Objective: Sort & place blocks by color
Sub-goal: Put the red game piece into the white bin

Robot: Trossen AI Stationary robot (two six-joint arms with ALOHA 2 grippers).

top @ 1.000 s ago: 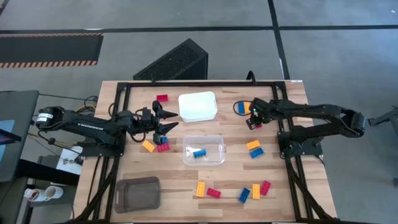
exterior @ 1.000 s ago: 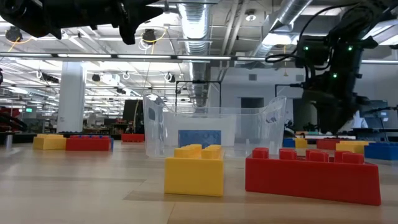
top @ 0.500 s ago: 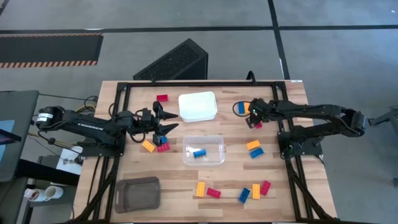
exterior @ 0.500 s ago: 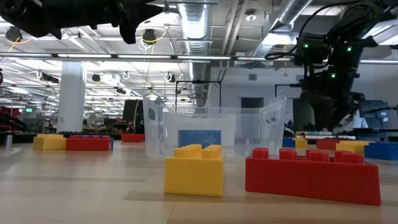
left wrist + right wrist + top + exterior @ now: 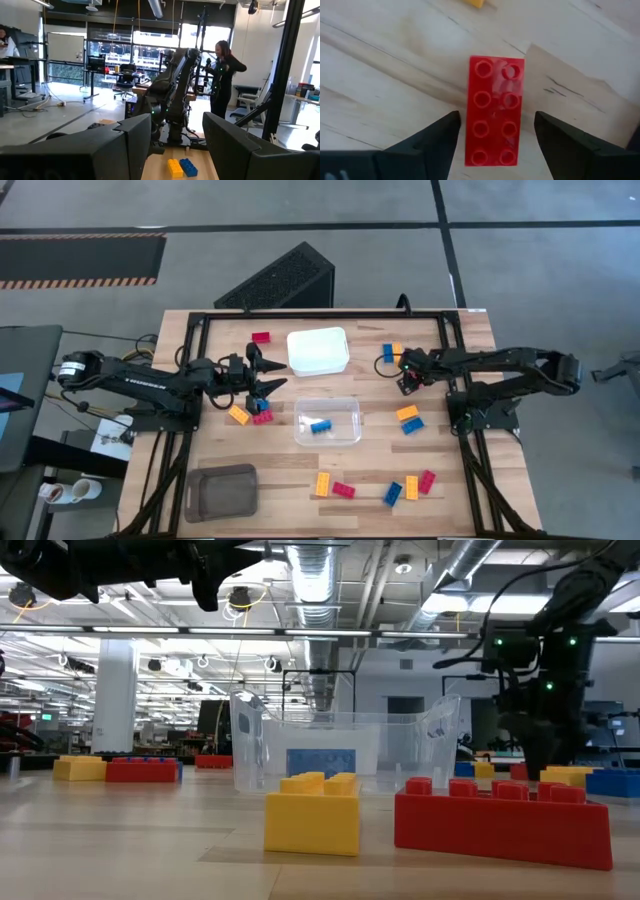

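right gripper (image 5: 492, 131): fingers apart, straddling red block (image 5: 495, 110) on the table, not grasped | left gripper (image 5: 268, 372): spread, empty, at 9 o'clock | progress: only one blue block (image 5: 320, 426) in clear tray (image 5: 352, 408), other blocks scattered

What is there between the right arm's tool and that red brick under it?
Nothing visible. The right tool hangs open straight above the red brick, a finger on either side, with only bare table around it. The fingers do not touch the brick.
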